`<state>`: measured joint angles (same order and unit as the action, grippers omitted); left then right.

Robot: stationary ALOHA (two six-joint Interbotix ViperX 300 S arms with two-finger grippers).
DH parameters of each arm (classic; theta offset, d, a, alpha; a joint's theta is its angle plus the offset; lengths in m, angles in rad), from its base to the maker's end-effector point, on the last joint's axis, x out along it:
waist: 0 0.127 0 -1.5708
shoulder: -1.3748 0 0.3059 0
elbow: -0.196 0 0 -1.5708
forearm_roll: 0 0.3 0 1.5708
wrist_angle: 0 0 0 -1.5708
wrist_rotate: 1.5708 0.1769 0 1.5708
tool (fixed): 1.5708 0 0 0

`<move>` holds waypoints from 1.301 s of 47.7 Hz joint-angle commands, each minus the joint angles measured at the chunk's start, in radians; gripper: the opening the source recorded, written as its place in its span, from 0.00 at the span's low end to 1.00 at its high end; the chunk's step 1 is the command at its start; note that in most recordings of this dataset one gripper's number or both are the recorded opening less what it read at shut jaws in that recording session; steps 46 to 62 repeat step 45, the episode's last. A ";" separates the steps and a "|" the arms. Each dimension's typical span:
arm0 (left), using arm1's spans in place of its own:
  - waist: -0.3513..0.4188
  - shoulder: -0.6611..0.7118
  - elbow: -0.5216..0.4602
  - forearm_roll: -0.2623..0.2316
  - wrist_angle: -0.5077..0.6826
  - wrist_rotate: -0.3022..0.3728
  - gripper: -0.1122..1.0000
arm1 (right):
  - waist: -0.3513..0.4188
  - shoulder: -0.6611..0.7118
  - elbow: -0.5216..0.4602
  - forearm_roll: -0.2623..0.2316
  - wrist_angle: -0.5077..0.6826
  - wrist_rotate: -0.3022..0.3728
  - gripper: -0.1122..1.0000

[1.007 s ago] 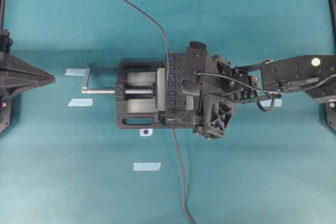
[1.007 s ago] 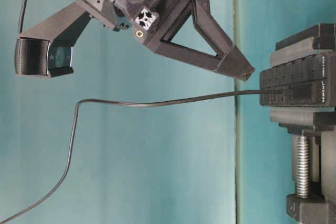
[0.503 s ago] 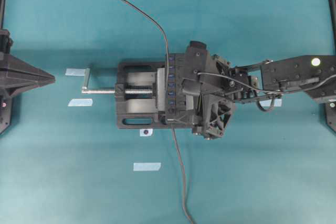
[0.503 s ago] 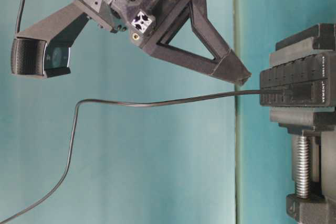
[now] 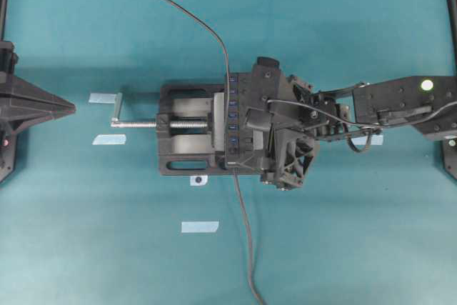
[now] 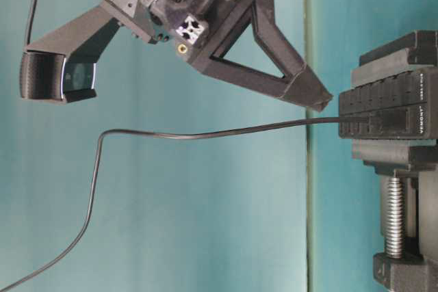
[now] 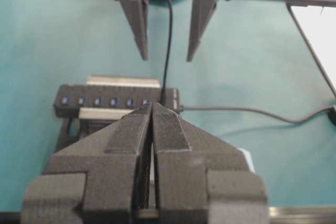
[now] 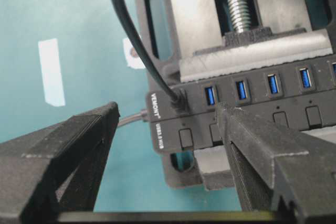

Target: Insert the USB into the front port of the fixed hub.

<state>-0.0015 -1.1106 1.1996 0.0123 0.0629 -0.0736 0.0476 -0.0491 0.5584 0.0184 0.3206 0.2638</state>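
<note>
The fixed hub is clamped in a black vise; it also shows in the right wrist view and the left wrist view. The USB plug sits in the end port beside the VEMONT label. Its thin cable rises from the plug. My right gripper is open over that end of the hub, one finger on each side, touching neither plug nor cable. It also shows in the table-level view. My left gripper is shut and empty, far left of the vise.
The vise has a silver screw and handle pointing left. The hub's own cable runs to the near table edge. Pale tape strips lie left of and below the vise. Arm bases stand at both sides.
My right gripper has shifted slightly beside the hub's end and stays open. The USB plug stays in the port. My left arm has not moved.
</note>
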 commanded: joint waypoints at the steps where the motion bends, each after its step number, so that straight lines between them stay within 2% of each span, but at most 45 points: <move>1: 0.000 0.005 -0.011 0.003 -0.009 -0.002 0.10 | -0.002 -0.011 -0.011 0.002 -0.006 0.011 0.82; 62: 0.000 0.005 -0.011 0.003 -0.023 -0.003 0.10 | -0.002 -0.002 -0.011 0.002 -0.023 0.011 0.82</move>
